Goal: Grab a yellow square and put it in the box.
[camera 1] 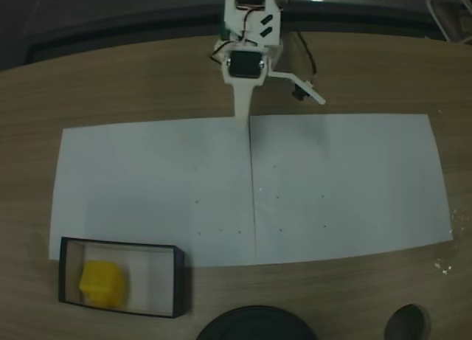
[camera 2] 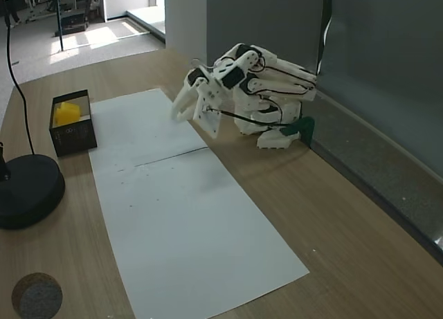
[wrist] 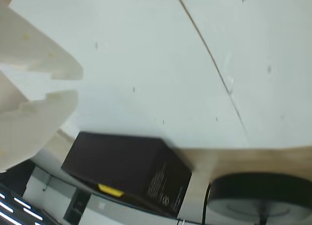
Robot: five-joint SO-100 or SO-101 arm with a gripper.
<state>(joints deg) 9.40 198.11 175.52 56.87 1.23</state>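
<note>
The yellow square (camera 1: 103,282) lies inside the box (camera 1: 122,245), a black-walled tray at the near left corner of the paper in a fixed view. In another fixed view the yellow square (camera 2: 67,113) rests in the box (camera 2: 73,135) at the far left of the table. The wrist view shows the box (wrist: 126,161) from outside, with a sliver of the yellow square (wrist: 111,190) at its rim. My gripper (camera 1: 243,119) hangs over the paper's far edge, well away from the box. Its fingers (wrist: 39,54) stand almost together and hold nothing. The gripper (camera 2: 178,113) sits folded back near the arm's base.
Two white paper sheets (camera 1: 332,185) cover the middle of the wooden table. A round black base (camera 1: 254,325) stands at the near edge right of the box, and a small dark disc (camera 1: 405,321) lies further right. A black cable (camera 2: 17,84) runs behind the box.
</note>
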